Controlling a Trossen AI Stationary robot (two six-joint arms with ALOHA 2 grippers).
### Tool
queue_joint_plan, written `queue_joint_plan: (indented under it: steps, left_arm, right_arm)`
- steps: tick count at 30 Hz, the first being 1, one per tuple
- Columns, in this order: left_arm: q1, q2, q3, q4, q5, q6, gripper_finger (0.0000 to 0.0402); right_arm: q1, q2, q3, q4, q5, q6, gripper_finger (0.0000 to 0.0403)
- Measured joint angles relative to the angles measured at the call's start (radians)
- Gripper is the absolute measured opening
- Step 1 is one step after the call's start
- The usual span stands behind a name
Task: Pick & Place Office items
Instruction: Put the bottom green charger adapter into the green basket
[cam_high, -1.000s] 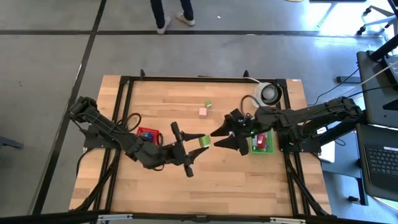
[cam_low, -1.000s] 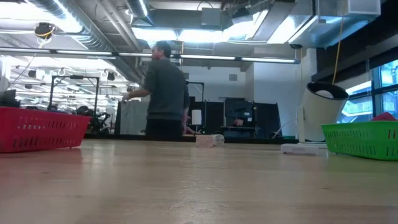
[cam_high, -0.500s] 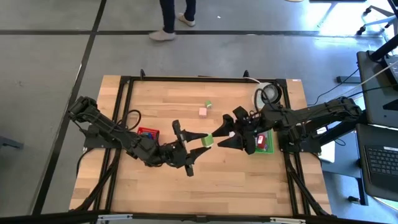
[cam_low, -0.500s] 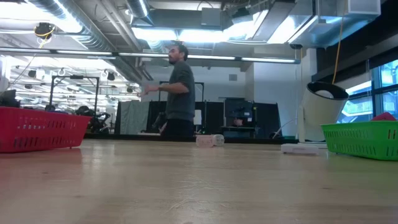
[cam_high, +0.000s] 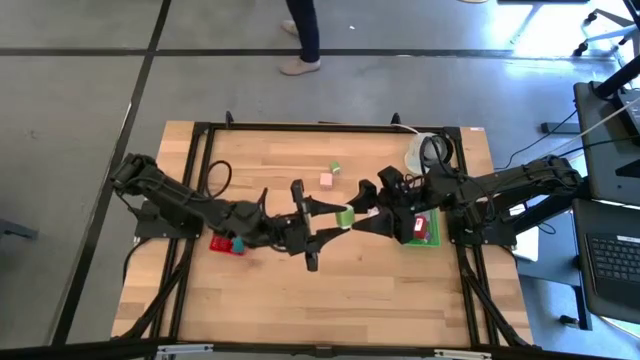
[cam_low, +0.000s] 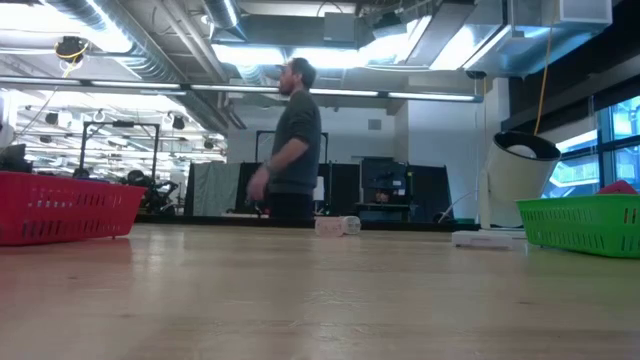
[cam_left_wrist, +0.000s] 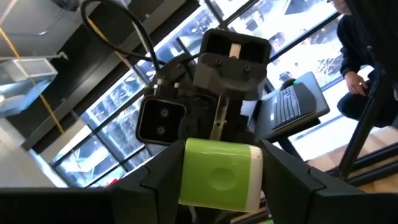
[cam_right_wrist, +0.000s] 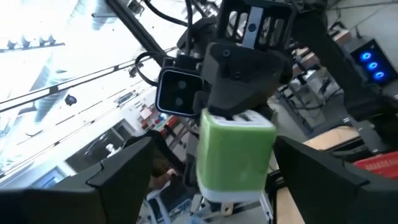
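A green block (cam_high: 345, 215) with a white end is in the air above the table's middle, with my left gripper (cam_high: 339, 219) shut on it. My right gripper (cam_high: 358, 211) faces it from the right, open. Its two fingers (cam_right_wrist: 127, 171) stand wide on either side of the block (cam_right_wrist: 236, 155) without touching it. A pink piece (cam_high: 326, 180) and a green piece (cam_high: 336, 167) lie on the table farther back. More pieces lie in the green tray (cam_high: 411, 238) and the red tray (cam_high: 221, 244). My left gripper pinches the green block by two opposite sides (cam_left_wrist: 186, 177) between its two fingers. The fingers lie about level and point toward the table's right. The block is lifted clear, high above the table, and its free end juts out toward my right gripper.
A white lamp (cam_high: 432, 150) stands at the far right corner. In the low view the red tray (cam_low: 60, 205) is on the left and the green tray (cam_low: 585, 222) on the right. A person (cam_low: 295, 140) walks past beyond the far edge.
My left gripper has carried the green block toward the table's right and far edge, rolling a little, in between my right gripper's fingers. My right gripper has tipped upward and spread its fingers wider. The person behind the table has walked to the right.
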Motion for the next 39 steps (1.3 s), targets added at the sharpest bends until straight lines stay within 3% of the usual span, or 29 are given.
queue_joint_plan:
  steps: [11,16,24,32,39]
  left_arm:
    - [0.061,0.0,0.0,-0.006,0.106,0.0,0.0175]
    - [0.072,0.001,0.0,-0.007,0.124,0.0,0.0175]
    - [0.085,0.001,0.0,-0.004,0.147,0.018,0.0175]
    - [0.084,0.001,0.0,-0.002,0.158,0.07,0.0179]
    - [0.085,0.001,0.0,0.002,0.169,0.056,0.022]
  right_arm:
    - [0.0,0.0,0.0,-0.001,0.038,-0.022,0.0317]
    - [0.0,0.0,0.0,-0.001,0.037,-0.023,0.0267]
    - [-0.005,0.001,-0.001,-0.005,0.029,-0.021,0.0151]
    - [-0.013,0.001,-0.001,-0.003,0.014,-0.029,0.0148]
    - [-0.033,0.0,-0.001,-0.001,-0.028,0.002,0.0148]
